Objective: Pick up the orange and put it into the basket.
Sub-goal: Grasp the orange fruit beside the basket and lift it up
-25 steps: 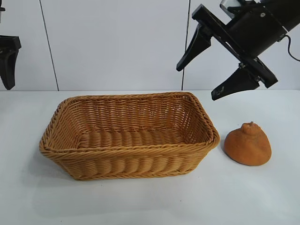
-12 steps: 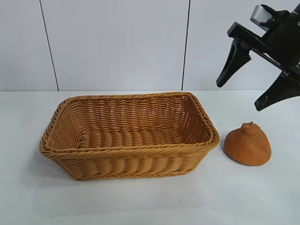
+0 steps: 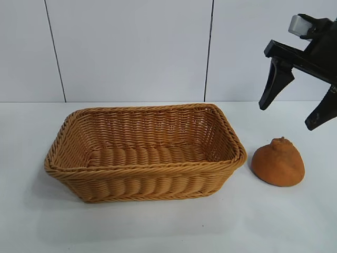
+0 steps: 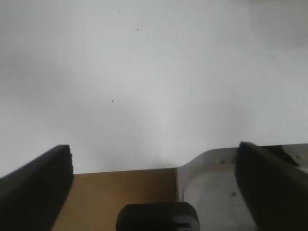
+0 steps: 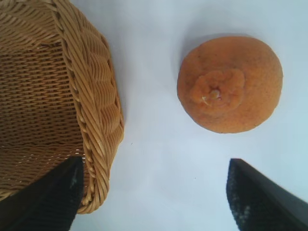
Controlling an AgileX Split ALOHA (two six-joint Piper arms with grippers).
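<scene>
**Approach Phase: Right Claw Positioned Above the Orange**

Since the earlier frames, the right claw has been carried rightward from above the basket's far corner and lowered toward the fruit; the basket and the orange have not been displaced.

Left to right: the left claw is seen only in its own wrist view, spread wide and parked over bare desk. The basket is set at the centre of the desk and nothing is held in it. The orange is rested on the desk just beside the basket's right end, stem bump upward, apart from the rim. The right claw is held above it, spread wide, nothing gripped.

The step in hand is judged to be the approach. A further descent is required, with the fingers straddling the orange before closure.
</scene>
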